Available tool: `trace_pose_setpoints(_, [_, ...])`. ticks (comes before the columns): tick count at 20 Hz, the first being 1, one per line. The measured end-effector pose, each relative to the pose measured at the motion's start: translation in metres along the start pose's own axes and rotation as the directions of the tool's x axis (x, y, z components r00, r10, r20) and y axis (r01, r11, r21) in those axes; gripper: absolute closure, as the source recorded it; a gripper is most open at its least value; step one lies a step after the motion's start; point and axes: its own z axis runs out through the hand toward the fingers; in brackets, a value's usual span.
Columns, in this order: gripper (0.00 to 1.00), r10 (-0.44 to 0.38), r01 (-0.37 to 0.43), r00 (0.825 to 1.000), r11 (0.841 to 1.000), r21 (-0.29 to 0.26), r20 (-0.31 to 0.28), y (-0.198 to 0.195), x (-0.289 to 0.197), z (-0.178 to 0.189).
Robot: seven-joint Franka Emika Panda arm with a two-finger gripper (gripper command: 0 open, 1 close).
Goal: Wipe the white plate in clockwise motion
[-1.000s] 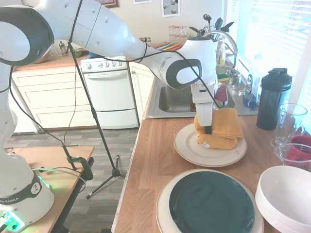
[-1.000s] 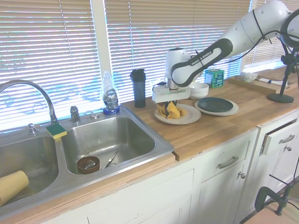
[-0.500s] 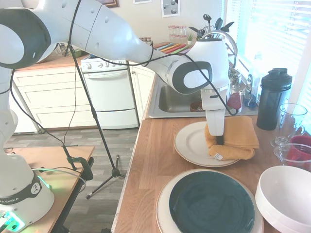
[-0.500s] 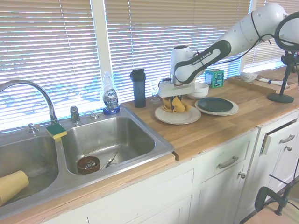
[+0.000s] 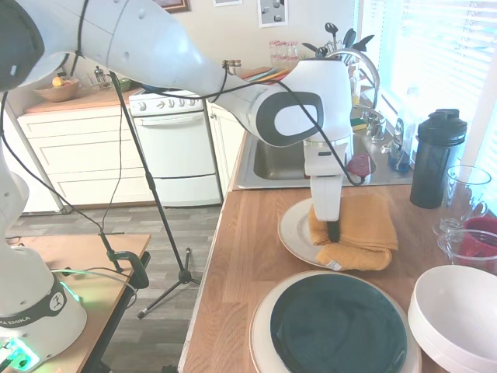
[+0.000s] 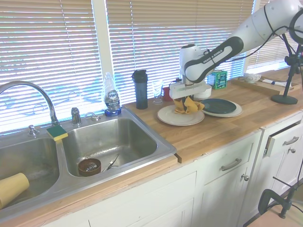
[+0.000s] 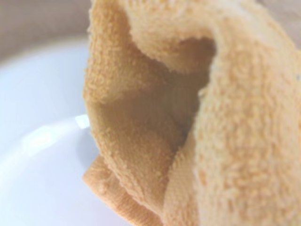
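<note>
- The flat round cream-white plate (image 5: pixel 293 230) sits on the wooden worktop (image 5: pixel 241 256), just beside the steel sink (image 5: pixel 273 159).
- The jaws of the white arm's gripper (image 5: pixel 333 231) are clenched on a folded orange terry cloth (image 5: pixel 359 233), pressing it onto the plate's side farthest from the sink.
- Beside that plate: a dark plate (image 5: pixel 338 324) stacked on a larger white one.

Home kitchen — sink (image 6: pixel 109 142), stove (image 5: pixel 175 144)
</note>
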Motion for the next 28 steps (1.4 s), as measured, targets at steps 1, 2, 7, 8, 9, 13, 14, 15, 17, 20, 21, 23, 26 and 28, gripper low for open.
trace_pose_setpoints(1, [1.00, -0.005, 0.005, 1.000, 1.000, -0.007, 0.004, 0.006, -0.004, -0.002])
trace_pose_setpoints(2, [1.00, -0.012, 0.012, 1.000, 1.000, -0.013, 0.008, 0.011, -0.010, -0.004])
trace_pose_setpoints(7, [1.00, -0.059, 0.061, 0.997, 0.998, -0.034, 0.039, 0.028, -0.049, -0.007])
trace_pose_setpoints(8, [1.00, -0.068, 0.069, 0.997, 0.997, -0.035, 0.048, 0.029, -0.058, -0.008])
trace_pose_setpoints(9, [1.00, -0.075, 0.077, 0.996, 0.996, -0.035, 0.057, 0.030, -0.065, -0.008])
trace_pose_setpoints(13, [1.00, -0.081, 0.083, 0.992, 0.996, -0.015, 0.098, 0.025, -0.088, -0.012])
trace_pose_setpoints(14, [1.00, -0.080, 0.081, 0.991, 0.997, -0.005, 0.104, 0.024, -0.090, -0.014])
trace_pose_setpoints(15, [1.00, -0.080, 0.079, 0.991, 0.997, 0.006, 0.104, 0.023, -0.091, -0.018])
trace_pose_setpoints(17, [1.00, -0.076, 0.073, 0.992, 0.997, 0.027, 0.101, 0.023, -0.090, -0.031])
trace_pose_setpoints(20, [1.00, -0.065, 0.060, 0.993, 0.997, 0.051, 0.100, 0.029, -0.087, -0.060])
trace_pose_setpoints(21, [1.00, -0.064, 0.059, 0.993, 0.997, 0.053, 0.101, 0.034, -0.088, -0.069])
trace_pose_setpoints(23, [1.00, -0.068, 0.063, 0.992, 0.997, 0.050, 0.105, 0.048, -0.094, -0.085])
trace_pose_setpoints(26, [1.00, -0.076, 0.071, 0.991, 0.996, 0.052, 0.114, 0.073, -0.107, -0.108])
trace_pose_setpoints(28, [1.00, -0.083, 0.077, 0.989, 0.996, 0.054, 0.121, 0.089, -0.115, -0.123])
